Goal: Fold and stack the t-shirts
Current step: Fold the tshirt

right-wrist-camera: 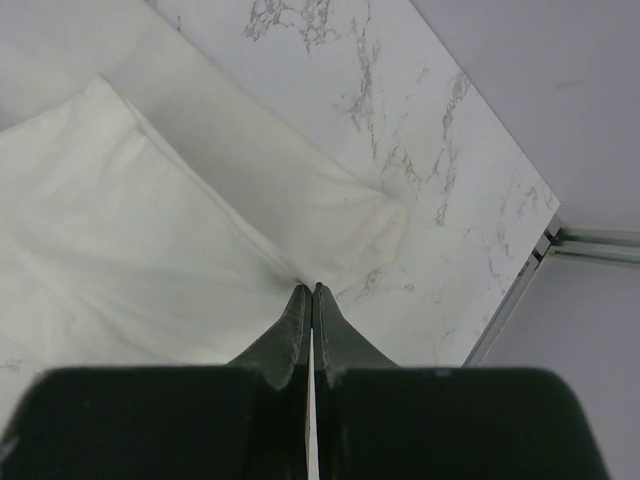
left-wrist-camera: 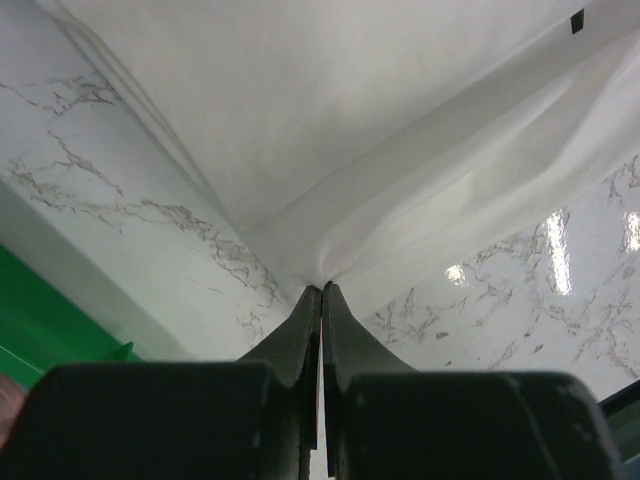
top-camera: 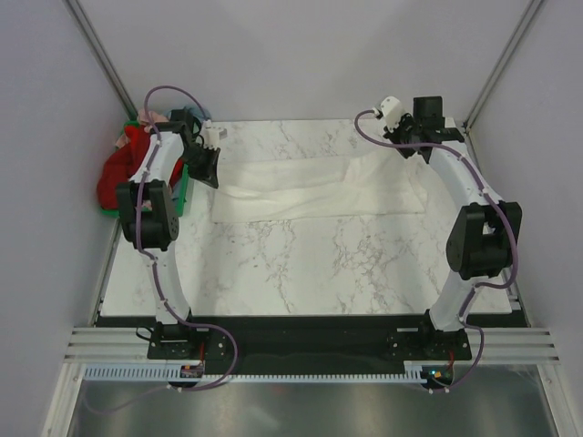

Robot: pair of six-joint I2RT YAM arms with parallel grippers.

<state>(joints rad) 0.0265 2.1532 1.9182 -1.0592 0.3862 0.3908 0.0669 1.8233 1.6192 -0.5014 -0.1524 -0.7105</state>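
Pinching the white shirt (top-camera: 310,187) at both ends, you have it stretched left to right across the far half of the table (top-camera: 310,273). The left gripper (left-wrist-camera: 322,292) is clamped tight on one corner, with cloth creasing into its tips. The right gripper (right-wrist-camera: 312,290) is closed just as narrowly on the opposite edge. Gripping both ends at once should let you draw the shirt flat and fold it evenly. The red shirt (top-camera: 123,173) sits in the green crate (top-camera: 182,196) at far left, so no stack is begun yet.
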